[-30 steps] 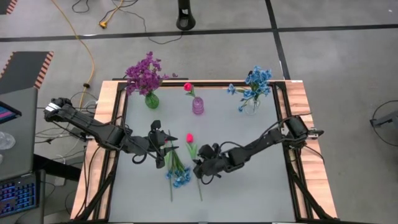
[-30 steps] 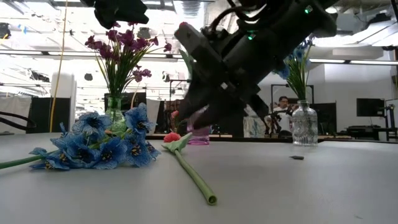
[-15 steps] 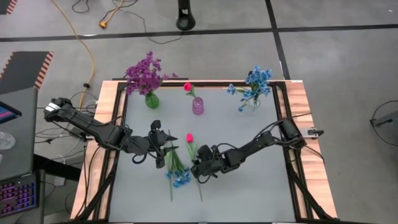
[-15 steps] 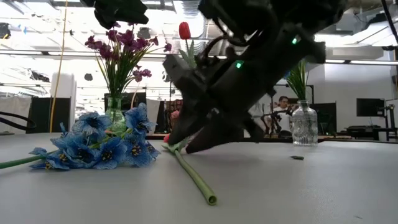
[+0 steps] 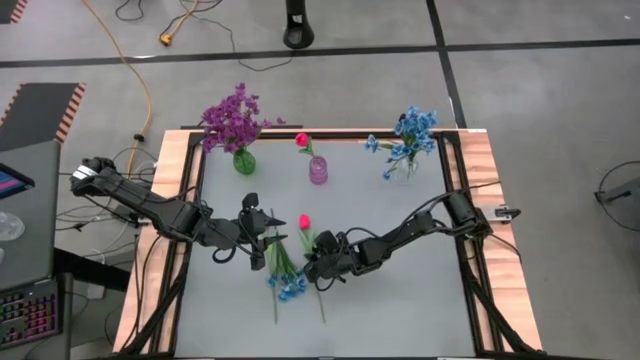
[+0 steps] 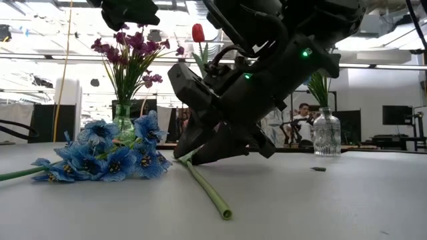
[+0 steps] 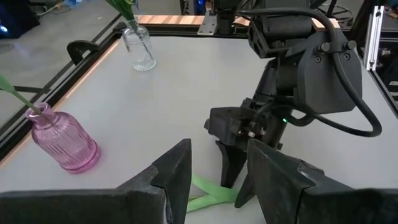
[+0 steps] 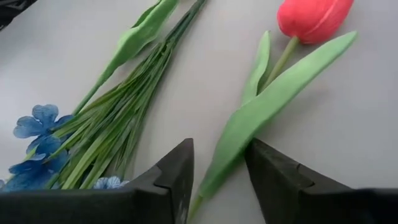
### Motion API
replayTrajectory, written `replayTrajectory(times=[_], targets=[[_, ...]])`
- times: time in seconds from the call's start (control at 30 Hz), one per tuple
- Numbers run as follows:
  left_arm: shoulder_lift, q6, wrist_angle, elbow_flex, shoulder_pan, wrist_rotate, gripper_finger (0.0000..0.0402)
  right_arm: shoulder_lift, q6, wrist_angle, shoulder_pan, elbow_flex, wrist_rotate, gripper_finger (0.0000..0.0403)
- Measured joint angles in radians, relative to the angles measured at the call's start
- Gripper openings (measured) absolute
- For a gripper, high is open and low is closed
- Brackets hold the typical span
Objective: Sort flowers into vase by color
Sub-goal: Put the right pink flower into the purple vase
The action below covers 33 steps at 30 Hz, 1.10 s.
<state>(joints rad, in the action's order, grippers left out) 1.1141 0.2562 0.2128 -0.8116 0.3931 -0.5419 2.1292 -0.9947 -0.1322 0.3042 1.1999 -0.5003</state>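
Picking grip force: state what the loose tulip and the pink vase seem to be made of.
Tulip: probably moulded plastic or coated fabric; the bud is smooth with a matte sheen, the leaves uniformly green. Pink vase: likely glass, possibly clear plastic; it is translucent, ribbed and glossy, with the stem showing through its neck.

I see three vases along the far edge of the table: a green vase with purple flowers, a pink vase with one tulip, and a clear vase with blue flowers. There are open gaps between them. The middle is crowded. My left gripper and right gripper sit near each other there. The blue bunch and the loose tulip lie around them. The near right part of the table has plenty of room to move.
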Motion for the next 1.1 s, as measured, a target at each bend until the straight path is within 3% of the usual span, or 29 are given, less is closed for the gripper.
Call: replayTrajectory(times=[0.5,0.83,1.1], targets=[[0.000,0.002,-0.001,0.000,0.000,0.000,0.0144,0.001,0.005,0.025,-0.013,0.000,0.017,0.0034],[-0.002,0.003,0.000,0.000,0.000,0.002,0.0144,-0.018,0.038,0.039,-0.014,-0.002,0.042,0.0032],[-0.073,0.001,0.002,-0.001,0.002,0.006,0.0144,-0.130,0.155,0.076,-0.013,-0.004,0.028,0.0027]])
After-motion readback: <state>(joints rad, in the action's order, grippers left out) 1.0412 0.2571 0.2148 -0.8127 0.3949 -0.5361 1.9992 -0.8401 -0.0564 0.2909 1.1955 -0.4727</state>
